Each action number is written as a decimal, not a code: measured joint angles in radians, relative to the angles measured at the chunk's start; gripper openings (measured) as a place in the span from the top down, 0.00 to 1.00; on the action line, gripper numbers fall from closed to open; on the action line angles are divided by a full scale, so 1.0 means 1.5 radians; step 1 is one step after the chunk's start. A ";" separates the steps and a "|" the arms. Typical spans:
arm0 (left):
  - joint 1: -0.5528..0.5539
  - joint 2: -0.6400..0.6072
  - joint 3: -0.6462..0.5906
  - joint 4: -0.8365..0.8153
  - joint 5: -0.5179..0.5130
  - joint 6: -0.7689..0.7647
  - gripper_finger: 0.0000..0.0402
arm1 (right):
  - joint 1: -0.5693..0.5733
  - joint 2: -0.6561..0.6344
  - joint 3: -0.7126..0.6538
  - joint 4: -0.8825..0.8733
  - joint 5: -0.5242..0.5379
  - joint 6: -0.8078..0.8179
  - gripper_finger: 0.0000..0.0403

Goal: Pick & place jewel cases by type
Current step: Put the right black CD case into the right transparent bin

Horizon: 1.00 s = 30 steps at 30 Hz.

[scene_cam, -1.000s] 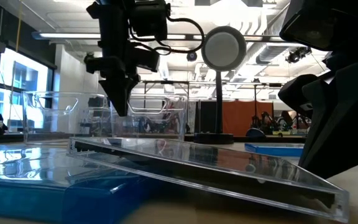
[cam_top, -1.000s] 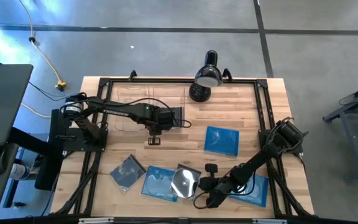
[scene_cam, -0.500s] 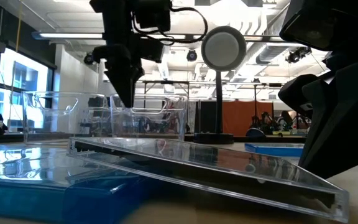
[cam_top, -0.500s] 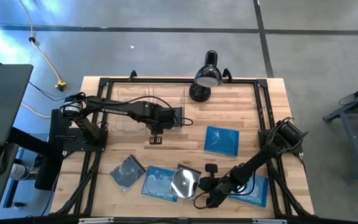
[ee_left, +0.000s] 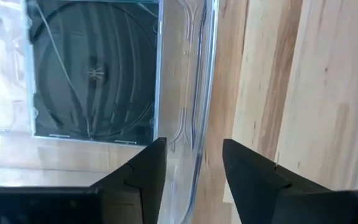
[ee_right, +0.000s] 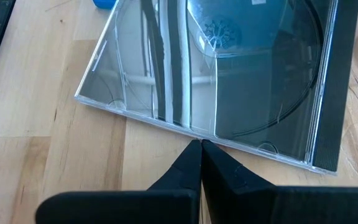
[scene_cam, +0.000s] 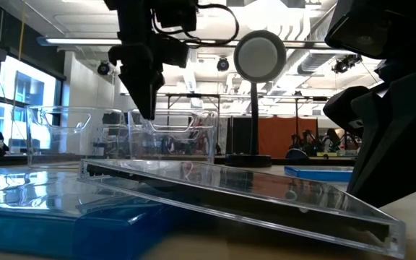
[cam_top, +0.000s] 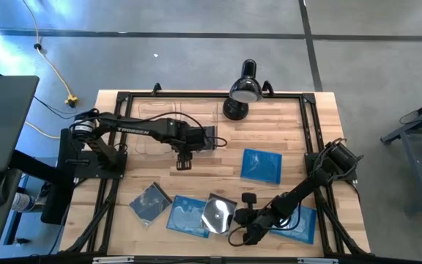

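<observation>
Two clear bins [cam_top: 168, 126] far left, one dark case [ee_left: 94, 68] inside; left gripper [ee_left: 191, 163] fingers apart, empty; right gripper [ee_right: 201, 152] pinched shut by another dark case [ee_right: 229, 74]; three blue cases [cam_top: 261, 164].

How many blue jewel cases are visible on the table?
3. The lone blue case lies right of centre; the front blue case sits at the near edge, partly under a dark case; the corner blue case lies near-right, partly under the right arm. More may be hidden.
</observation>
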 joint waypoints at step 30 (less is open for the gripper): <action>-0.243 -0.073 -0.001 0.151 0.052 -0.518 0.60 | 0.000 0.000 0.000 -0.003 -0.002 0.009 1.00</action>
